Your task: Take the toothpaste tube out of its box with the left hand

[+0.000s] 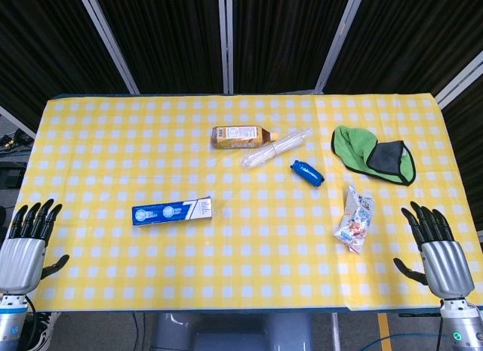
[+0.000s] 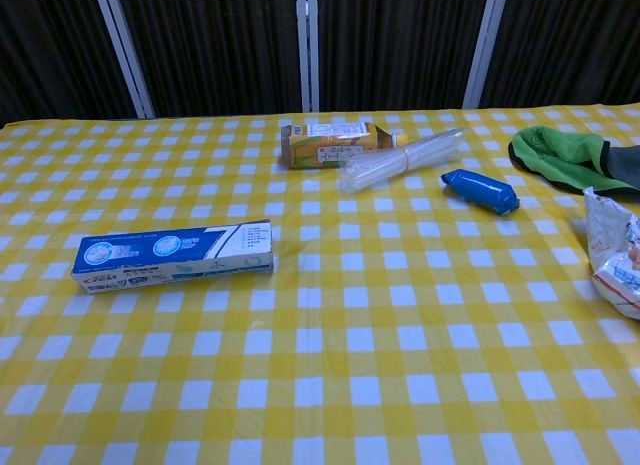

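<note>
The blue and white toothpaste box (image 1: 171,211) lies flat on the yellow checked table (image 1: 241,283), left of centre, closed as far as I can tell; the chest view shows the same toothpaste box (image 2: 172,255) lengthwise. No tube shows outside it. My left hand (image 1: 26,241) hovers at the table's front left corner, fingers spread, holding nothing, well left of the box. At the front right corner my right hand (image 1: 435,249) is likewise spread and empty. Neither hand appears in the chest view.
Toward the back middle lie an orange-brown bottle (image 1: 238,137) and a clear plastic bundle (image 1: 276,148). A small blue packet (image 1: 307,173), a white snack bag (image 1: 356,219) and a green and black cloth (image 1: 373,153) sit on the right half.
</note>
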Robot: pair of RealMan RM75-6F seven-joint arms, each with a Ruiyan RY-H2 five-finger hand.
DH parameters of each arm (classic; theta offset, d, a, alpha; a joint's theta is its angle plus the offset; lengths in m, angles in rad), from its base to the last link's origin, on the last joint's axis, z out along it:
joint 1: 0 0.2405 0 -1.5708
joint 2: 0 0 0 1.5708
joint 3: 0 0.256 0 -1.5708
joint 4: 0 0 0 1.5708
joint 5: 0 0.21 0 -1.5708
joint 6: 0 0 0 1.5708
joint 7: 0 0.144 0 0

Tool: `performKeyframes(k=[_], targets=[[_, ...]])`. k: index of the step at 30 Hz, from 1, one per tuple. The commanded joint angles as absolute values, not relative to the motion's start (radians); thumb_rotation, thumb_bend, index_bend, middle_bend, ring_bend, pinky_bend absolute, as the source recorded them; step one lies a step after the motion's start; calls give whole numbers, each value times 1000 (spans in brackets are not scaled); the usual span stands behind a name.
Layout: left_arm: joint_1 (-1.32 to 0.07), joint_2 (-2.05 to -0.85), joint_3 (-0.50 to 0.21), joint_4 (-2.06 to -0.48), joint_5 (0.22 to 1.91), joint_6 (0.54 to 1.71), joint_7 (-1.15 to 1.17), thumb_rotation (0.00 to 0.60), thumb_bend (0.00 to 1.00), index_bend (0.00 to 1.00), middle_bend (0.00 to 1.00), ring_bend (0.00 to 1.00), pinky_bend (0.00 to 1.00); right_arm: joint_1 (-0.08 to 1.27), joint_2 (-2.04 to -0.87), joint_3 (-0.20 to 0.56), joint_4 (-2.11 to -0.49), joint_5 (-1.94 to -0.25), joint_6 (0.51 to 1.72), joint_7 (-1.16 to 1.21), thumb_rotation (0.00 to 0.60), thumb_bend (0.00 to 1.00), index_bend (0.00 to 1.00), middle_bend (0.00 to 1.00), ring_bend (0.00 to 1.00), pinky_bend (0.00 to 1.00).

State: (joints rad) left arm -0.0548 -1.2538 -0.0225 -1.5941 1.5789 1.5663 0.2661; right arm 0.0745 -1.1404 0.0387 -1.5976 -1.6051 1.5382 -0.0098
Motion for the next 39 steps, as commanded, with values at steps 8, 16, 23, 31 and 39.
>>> performKeyframes(k=[8,16,23,31,39], targets=[[-54,-1255,-20,-1596,1580,1566,269,600,112,0,0,0,0,73,-1138,36,-1599,-1610,1541,-8,600,84,30,0,0,0],[-59,-1256,-23,-1593,1575,1558,267,600,112,0,0,0,0,74,-1141,34,-1600,-1611,1537,-16,600,84,30,0,0,0],[-60,-1258,-21,-1591,1571,1551,271,600,113,0,0,0,0,74,-1141,35,-1601,-1612,1539,-14,600,84,30,0,0,0],[-81,-1278,-30,-1597,1550,1510,293,600,121,0,0,0,0,75,-1141,31,-1601,-1609,1529,-7,600,84,30,0,0,0],[-179,-1284,-94,-1676,1449,1359,373,600,187,2,0,0,34,78,-1135,29,-1605,-1607,1521,13,600,84,30,0,0,0]])
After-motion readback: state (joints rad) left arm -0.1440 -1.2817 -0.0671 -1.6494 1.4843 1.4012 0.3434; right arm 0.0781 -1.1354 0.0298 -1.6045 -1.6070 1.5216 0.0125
